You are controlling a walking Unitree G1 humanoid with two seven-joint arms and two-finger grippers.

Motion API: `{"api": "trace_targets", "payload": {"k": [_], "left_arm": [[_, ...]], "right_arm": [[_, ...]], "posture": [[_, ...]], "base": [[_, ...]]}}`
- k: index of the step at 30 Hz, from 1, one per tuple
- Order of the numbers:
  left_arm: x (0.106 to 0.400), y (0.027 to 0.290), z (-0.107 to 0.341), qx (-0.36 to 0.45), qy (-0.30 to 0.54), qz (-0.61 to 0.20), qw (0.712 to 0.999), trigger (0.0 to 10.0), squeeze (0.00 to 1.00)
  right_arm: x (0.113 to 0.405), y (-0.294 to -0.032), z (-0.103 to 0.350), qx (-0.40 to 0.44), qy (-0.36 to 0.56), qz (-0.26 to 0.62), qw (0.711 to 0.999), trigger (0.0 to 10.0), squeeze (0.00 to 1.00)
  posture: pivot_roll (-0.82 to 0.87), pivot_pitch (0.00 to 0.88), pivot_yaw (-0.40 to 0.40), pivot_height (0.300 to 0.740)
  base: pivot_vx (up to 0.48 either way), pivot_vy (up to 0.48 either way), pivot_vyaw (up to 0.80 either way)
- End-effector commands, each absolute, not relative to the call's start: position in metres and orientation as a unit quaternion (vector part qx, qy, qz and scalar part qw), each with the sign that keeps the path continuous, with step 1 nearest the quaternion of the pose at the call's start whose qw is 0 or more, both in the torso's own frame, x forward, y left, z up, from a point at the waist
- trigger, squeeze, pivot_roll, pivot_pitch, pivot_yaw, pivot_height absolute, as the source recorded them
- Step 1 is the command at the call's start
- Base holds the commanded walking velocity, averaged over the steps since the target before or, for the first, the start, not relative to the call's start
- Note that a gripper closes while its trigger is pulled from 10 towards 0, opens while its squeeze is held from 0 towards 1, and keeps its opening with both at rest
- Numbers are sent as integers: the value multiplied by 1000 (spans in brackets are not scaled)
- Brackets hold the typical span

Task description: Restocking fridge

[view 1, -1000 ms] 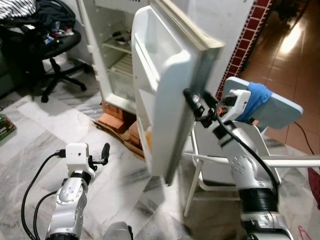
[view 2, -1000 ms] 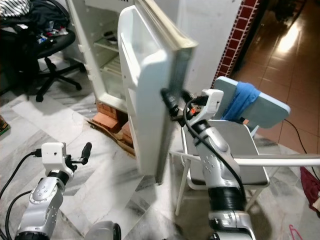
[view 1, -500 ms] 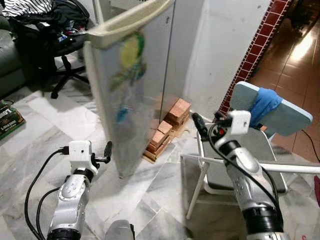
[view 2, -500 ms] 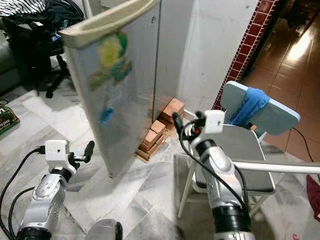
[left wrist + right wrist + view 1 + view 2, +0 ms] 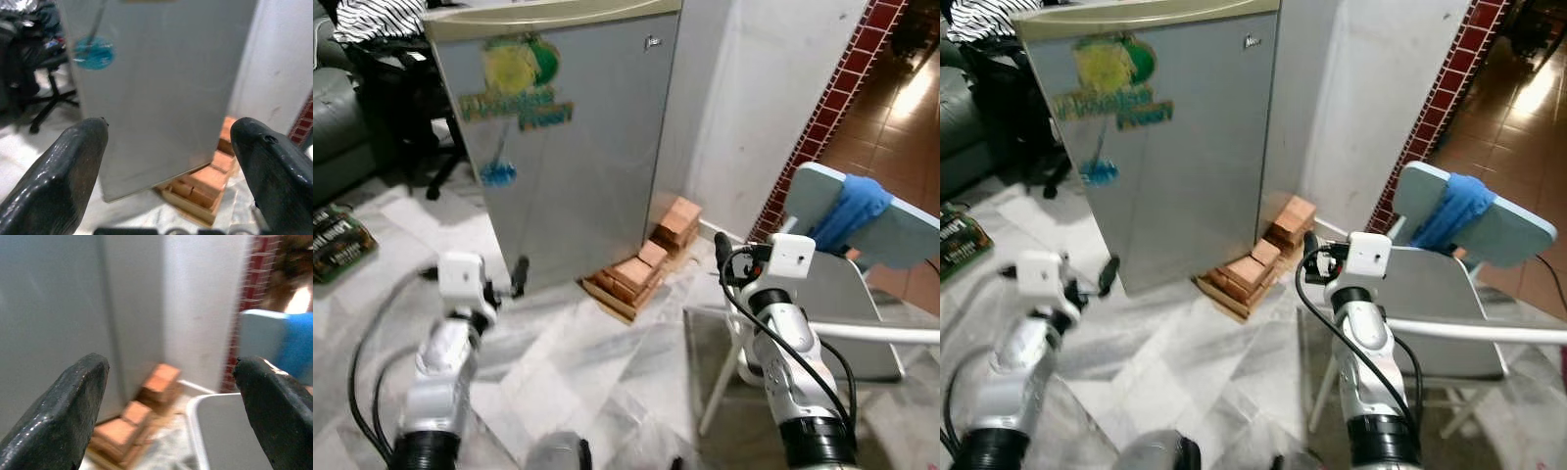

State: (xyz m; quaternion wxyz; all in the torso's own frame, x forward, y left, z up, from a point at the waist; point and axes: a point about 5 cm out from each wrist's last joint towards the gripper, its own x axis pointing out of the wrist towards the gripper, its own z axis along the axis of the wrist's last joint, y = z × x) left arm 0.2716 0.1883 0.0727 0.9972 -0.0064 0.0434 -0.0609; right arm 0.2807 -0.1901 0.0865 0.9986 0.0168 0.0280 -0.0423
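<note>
- The fridge (image 5: 573, 137) stands partly open, straight ahead of the robot, with its grey door facing the camera and its back near a white wall (image 5: 754, 108).
- On the door is a sticker (image 5: 517, 83) with a yellow and green fruit picture above orange and green lettering; the words are too blurred to read. Below it is a thin blue line ending in a blue round blob.
- A small mark or logo sits near the door's upper corner on the robot's right, too small to read.
- The fridge is raised on a base of orange bricks (image 5: 641, 264), which stick out on wooden slats at its lower right corner.
- The left gripper (image 5: 168, 161) hangs low before the door, near its lower edge, fingers spread wide and holding nothing.
- The right gripper (image 5: 171, 401) hangs low to the right of the fridge, pointing toward the bricks and wall; its fingers are also spread apart and empty.
- Just beside the right arm stands a white folding chair (image 5: 862, 323) with a pale blue backrest; a blue cloth (image 5: 854, 206) is draped over the backrest.
- The floor (image 5: 587, 362) is grey-veined white marble tile.
- Right of the white wall runs a column of dark red tiles (image 5: 822, 117), and beyond it a glossy brown floor.
- To the left stands a black office chair (image 5: 421, 117) piled with clothing, including a striped garment, and a green printed item lies on the floor at the left edge.
</note>
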Motion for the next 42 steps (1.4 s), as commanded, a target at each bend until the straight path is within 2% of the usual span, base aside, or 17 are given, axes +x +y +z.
{"api": "trace_targets", "payload": {"k": [1, 6, 13, 29, 33, 37, 40, 42], "left_arm": [[271, 195, 74, 1, 44, -53, 998, 10000, 0], [271, 195, 73, -7, 44, -53, 998, 10000, 0], [269, 194, 73, -13, 47, -54, 997, 10000, 0], [266, 191, 70, -20, 51, -56, 997, 10000, 0], [266, 192, 70, -17, 49, -56, 997, 10000, 0], [266, 193, 70, -5, 46, -56, 997, 10000, 0], [264, 195, 65, 4, 51, -56, 997, 10000, 0], [263, 196, 64, 5, 54, -55, 997, 10000, 0]], "right_arm": [[280, -191, 88, 13, 14, -54, 998, 10000, 0], [271, -187, 80, 47, 48, -54, 996, 10000, 0], [263, -185, 82, 59, 24, -35, 997, 10000, 0], [262, -187, 80, 72, 28, -36, 996, 10000, 0], [260, -187, 79, 76, 28, -35, 996, 10000, 0], [258, -193, 78, 58, 34, -51, 996, 10000, 0], [257, -197, 76, -7, 33, -64, 997, 10000, 0], [256, -197, 76, -3, 27, -63, 998, 10000, 0]], "posture": [[43, 2, -4, 740], [40, 0, -3, 740], [32, 0, 2, 740], [27, 0, 0, 740], [23, 0, 2, 740], [21, 0, 3, 740], [20, 0, 9, 740], [20, 0, 9, 740]], "base": [[0, 476, 0], [0, 479, 0], [0, 480, 0], [0, 480, -732], [0, 480, 0], [0, 480, 0], [0, 480, 0], [0, 480, 0]]}}
